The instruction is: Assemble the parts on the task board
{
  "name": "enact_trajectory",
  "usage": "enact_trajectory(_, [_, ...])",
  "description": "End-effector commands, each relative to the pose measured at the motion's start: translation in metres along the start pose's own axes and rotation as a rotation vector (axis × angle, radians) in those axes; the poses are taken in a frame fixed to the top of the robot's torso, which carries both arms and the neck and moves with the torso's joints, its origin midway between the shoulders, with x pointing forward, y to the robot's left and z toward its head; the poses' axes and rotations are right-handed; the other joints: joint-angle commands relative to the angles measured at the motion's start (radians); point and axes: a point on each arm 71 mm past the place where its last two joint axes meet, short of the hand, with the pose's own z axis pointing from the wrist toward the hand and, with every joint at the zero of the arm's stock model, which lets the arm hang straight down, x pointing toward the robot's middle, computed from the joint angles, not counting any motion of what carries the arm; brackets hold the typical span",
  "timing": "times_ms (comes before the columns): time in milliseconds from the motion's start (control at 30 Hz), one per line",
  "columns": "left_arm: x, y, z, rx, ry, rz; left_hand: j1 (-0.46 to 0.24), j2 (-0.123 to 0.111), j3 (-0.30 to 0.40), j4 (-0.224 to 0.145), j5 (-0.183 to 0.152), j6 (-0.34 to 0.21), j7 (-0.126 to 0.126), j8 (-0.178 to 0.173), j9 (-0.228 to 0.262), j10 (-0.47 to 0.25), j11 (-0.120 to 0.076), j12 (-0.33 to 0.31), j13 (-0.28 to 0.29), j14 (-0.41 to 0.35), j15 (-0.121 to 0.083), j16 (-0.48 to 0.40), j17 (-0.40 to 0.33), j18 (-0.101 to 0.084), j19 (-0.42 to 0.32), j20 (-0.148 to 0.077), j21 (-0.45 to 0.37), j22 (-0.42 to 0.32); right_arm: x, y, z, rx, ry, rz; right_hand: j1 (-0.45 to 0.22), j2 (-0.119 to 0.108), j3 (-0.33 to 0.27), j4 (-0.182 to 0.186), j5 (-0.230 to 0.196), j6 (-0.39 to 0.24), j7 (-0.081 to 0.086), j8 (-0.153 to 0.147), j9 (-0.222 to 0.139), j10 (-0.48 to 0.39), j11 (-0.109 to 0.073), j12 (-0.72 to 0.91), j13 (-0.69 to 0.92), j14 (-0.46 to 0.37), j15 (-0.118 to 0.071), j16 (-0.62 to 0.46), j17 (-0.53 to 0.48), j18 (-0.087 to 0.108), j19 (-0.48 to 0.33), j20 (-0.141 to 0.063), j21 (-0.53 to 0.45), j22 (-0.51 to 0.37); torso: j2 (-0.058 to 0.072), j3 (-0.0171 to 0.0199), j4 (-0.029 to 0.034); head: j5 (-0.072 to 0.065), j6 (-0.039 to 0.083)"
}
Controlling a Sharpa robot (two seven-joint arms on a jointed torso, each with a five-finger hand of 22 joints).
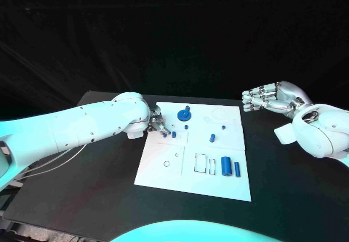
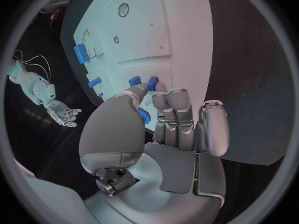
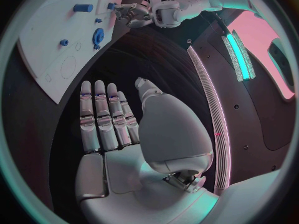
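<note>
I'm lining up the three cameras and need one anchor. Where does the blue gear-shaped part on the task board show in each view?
Head view: blue gear at the board's far edge, just right of the left hand.
Left wrist view: a sliver of the gear peeks out between thumb and fingers.
Right wrist view: gear near the board's edge.
Shared landmark: the white task board.

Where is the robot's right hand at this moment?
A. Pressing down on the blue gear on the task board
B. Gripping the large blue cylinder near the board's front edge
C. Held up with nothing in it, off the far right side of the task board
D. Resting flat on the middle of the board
C: in the head view the right hand is raised beyond the task board, its fingers holding nothing.
</note>
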Motion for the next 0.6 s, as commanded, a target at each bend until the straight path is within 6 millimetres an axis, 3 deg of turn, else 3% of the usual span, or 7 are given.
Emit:
enact_trajectory(33, [0.0012,0.0021,0.0013,-0.004,0.019,0.002,0.001,0.011,-0.033,0.011,-0.005,0.003,0.008,-0.009,0.002,-0.006,0.000,0.006,0.001,0.000,-0.007,0.002,0.001,-0.015,0.002,-0.001,0.002,0.022,0.0017,0.0008,0.0000,-0.008,0.016,-0.003,-0.012,0.001,-0.006,-0.001,0.006,0.005,-0.001,0.003,0.001,-0.007,-0.003,0.006,-0.002,0.001,-0.003,-0.001,-0.001,0.015,-0.007,0.000,-0.001,-0.001,0.000,-0.0002,0.0004,-0.002,0.003])
enact_trajectory(600, [-0.0039,0.0052,0.0010,0.009,-0.037,-0.102,-0.021,0.026,-0.159,0.053,-0.003,0.007,0.013,-0.027,0.008,-0.015,0.004,-0.004,-0.014,0.000,-0.004,0.001,0.002,-0.013,-0.002,0.000,-0.004,0.014,0.0012,0.0007,-0.0002,-0.012,0.016,-0.015,-0.013,0.001,-0.008,0.000,0.007,0.004,0.001,0.002,0.001,-0.010,-0.002,0.007,-0.002,-0.001,-0.002,-0.001,-0.002,0.015,-0.010,0.001,-0.002,-0.003,0.000,-0.0009,0.0009,-0.004,0.003])
